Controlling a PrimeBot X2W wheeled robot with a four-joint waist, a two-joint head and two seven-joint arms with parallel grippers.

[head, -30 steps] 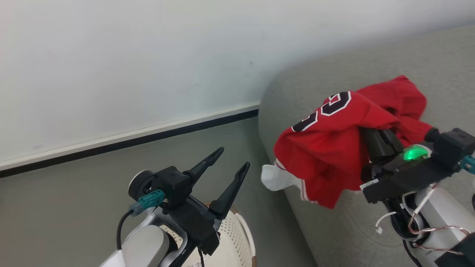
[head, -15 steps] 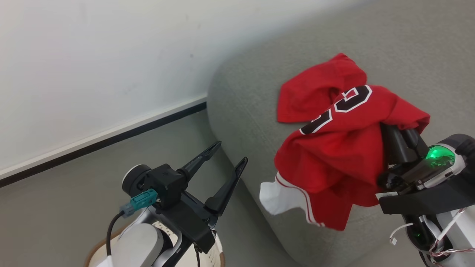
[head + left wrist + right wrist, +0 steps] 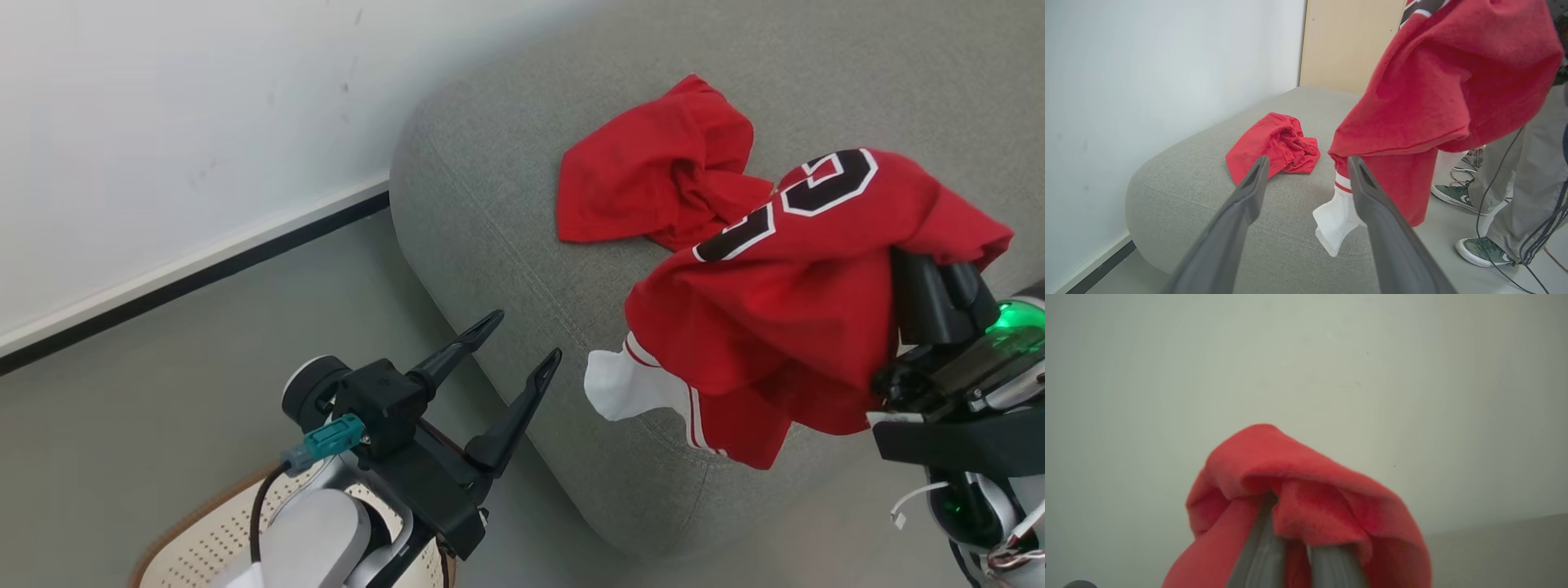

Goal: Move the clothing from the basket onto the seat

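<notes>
Red jersey (image 3: 784, 327) with black, white-edged numerals, draped over my right gripper (image 3: 939, 294) at the right of the head view. Its two dark fingers (image 3: 918, 298) are pressed together with the cloth pinched between them, as the bottom centre of the right wrist view confirms. The jersey hangs over the near edge of the grey fabric seat (image 3: 506, 245), with its white part (image 3: 629, 388) dangling lowest at centre frame. I cannot tell whether that part touches the cushion.

A plain red shirt (image 3: 653, 188) lies crumpled on the seat at upper centre, just beside the hanging jersey. My left gripper (image 3: 526, 333), lower centre-left, carries nothing. Its fingers are spread wide and point up and right toward the seat's rounded corner.

Below it, at the bottom left edge, part of the cream perforated basket (image 3: 204, 531) with its brown rim stands on the grey floor (image 3: 163, 392).

In the left wrist view, a person's grey trouser leg (image 3: 1527, 163) and green shoes (image 3: 1478, 251) appear at lower right, beyond the jersey.
</notes>
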